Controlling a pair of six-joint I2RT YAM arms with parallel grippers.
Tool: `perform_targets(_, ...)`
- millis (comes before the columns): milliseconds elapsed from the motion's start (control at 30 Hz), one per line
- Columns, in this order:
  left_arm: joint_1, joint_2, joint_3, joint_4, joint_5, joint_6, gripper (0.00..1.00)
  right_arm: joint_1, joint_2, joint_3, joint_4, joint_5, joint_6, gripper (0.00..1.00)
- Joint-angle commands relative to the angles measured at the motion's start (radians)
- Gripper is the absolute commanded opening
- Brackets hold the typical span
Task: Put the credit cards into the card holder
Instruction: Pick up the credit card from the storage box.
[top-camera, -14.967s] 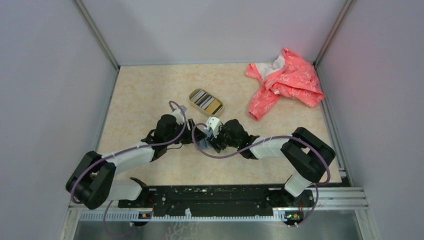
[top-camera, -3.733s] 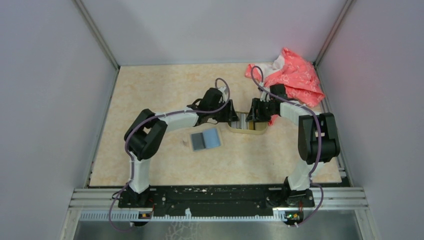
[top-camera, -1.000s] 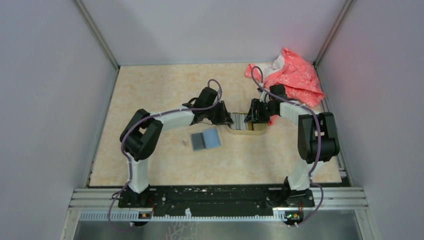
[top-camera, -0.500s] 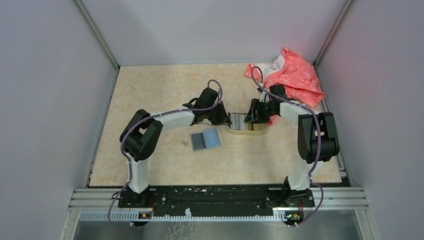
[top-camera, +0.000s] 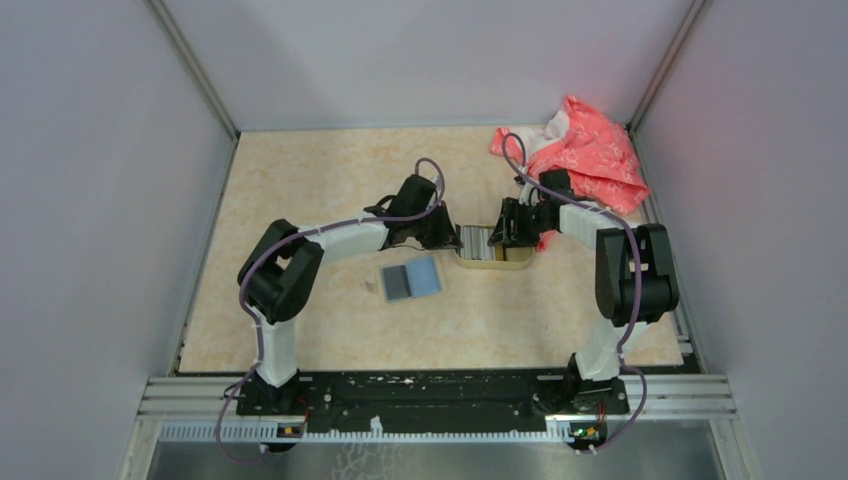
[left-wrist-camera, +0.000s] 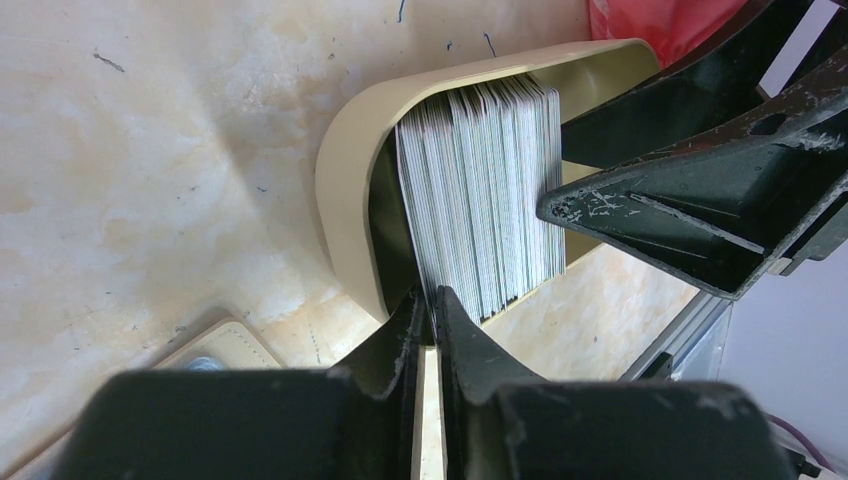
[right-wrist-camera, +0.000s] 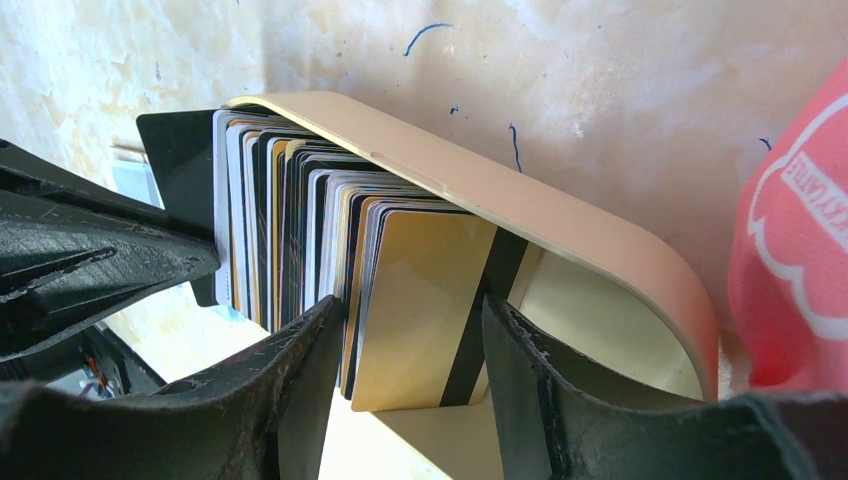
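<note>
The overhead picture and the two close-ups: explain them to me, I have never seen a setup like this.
The overhead view looks down on two robot arms bolted at the near edge of a table: the left arm and the right arm. Each ends in a two-finger gripper that carries its own camera, and the two close-ups come from those. On the table lie an open card holder, a pink cloth and a tan oval dish with credit cards standing on edge. Both grippers meet at the dish. The left gripper is pinched nearly shut, apparently on the outermost card. The fingers of the right gripper stand apart on either side of a gold card; whether they squeeze it is unclear.
</note>
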Motion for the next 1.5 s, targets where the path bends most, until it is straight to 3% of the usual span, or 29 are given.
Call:
perform_targets(0,0.006,-0.018,0.001,-0.004,0.024,0.021,0.14,0.009,0.027,0.000,-0.023,-0.010,-0.007,0.53)
perform_targets(767,0.015,-0.070,-0.060,0.033,0.021,0.003,0.14,0.009,0.034,0.002,-0.025,-0.009,-0.011,0.53)
perform_targets(867,0.015,-0.074,-0.067,0.034,0.015,0.005,0.11,0.010,0.034,0.002,-0.026,-0.009,-0.011,0.53)
perform_targets(967,0.016,-0.067,-0.070,0.049,0.024,0.008,0.00,0.009,0.035,0.002,-0.027,-0.009,-0.011,0.53)
perform_targets(1467,0.015,-0.142,-0.142,0.109,-0.039,0.054,0.00,0.009,-0.040,0.009,-0.026,0.006,-0.045,0.58)
